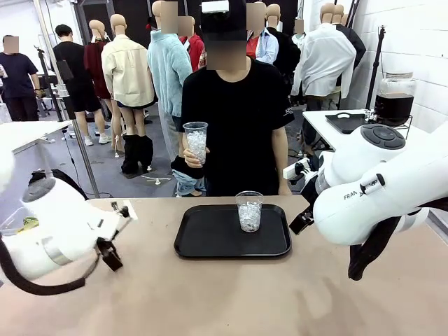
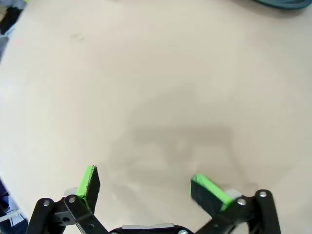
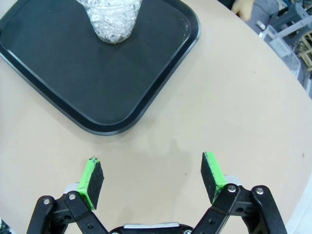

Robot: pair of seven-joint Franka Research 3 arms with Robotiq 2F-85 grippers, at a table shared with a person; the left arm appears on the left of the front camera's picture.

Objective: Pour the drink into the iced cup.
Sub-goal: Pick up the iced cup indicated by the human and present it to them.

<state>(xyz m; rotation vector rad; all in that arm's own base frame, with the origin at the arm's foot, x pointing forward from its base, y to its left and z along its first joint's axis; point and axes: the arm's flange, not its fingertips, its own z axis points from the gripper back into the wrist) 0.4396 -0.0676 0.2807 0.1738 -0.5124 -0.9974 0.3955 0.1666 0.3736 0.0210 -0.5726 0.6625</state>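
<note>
The right gripper hangs with its jaws apart and empty above the desk, just beside a black tray carrying a clear cup of ice. The left gripper is likewise spread and empty. The person's hand holds a second iced cup. The dark drink sits in a far glass jar.

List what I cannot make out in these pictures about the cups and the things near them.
Right wrist view: cup on the tray, rim cut off by the top edge.
Front view: held cup, lower part partly covered by the person's hand; liquid under the ice cannot be told.
Left wrist view: dark thing, cut off by the top edge; unidentifiable.
Front view: far jar, too small to tell its contents.
</note>
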